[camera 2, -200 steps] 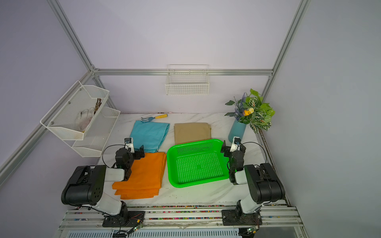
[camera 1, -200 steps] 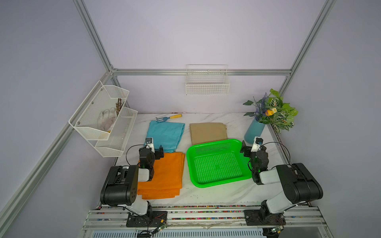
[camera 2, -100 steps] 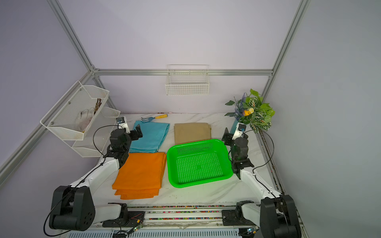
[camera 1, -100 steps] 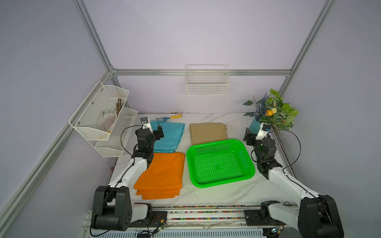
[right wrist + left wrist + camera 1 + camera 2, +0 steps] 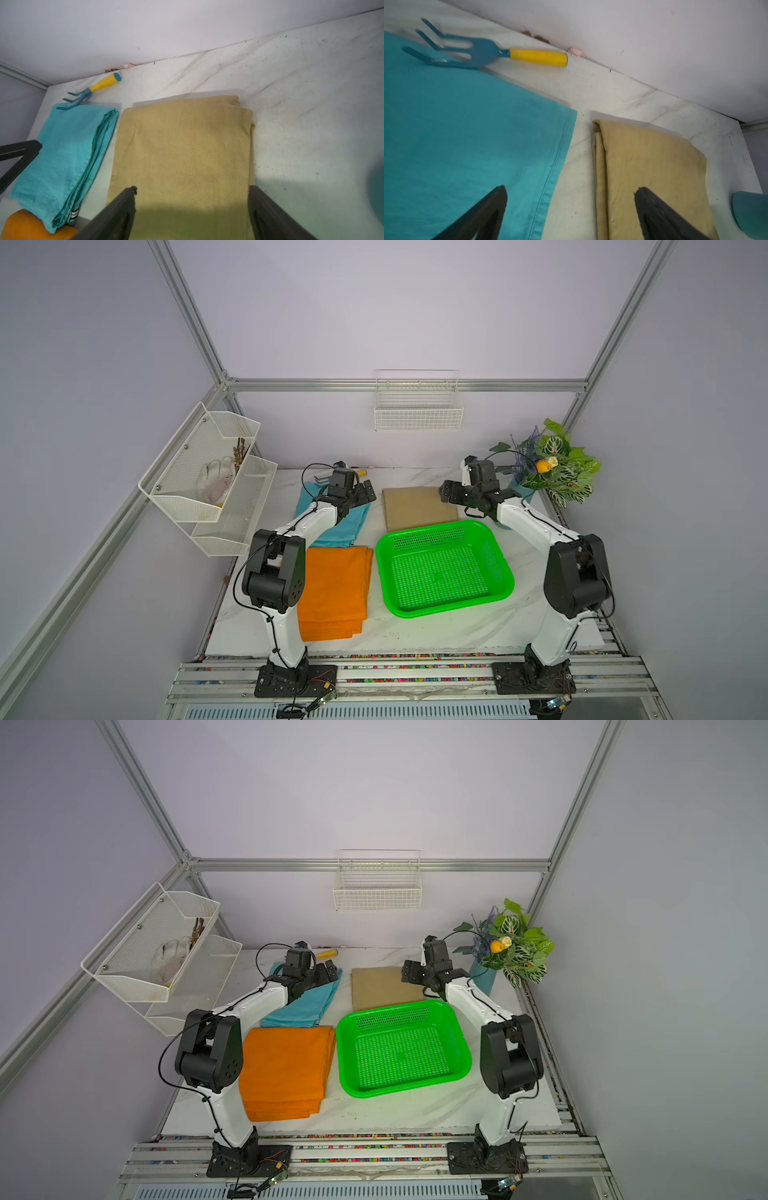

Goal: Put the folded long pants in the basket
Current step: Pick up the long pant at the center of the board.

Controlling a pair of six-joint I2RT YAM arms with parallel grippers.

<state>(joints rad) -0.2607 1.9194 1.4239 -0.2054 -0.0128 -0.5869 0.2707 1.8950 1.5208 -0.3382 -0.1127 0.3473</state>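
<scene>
Spread wide and empty: right end effector, nearer, above the tan folded long pants; lying on the table just behind the basket, long axis toward the wall; left end effector likewise spread, over the gap beside the blue pair.

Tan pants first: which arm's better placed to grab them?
Right. The right end effector, open, hangs over the tan pants, which lie next to the green basket. The left end effector, also open, straddles the gap between blue pants and tan.
</scene>
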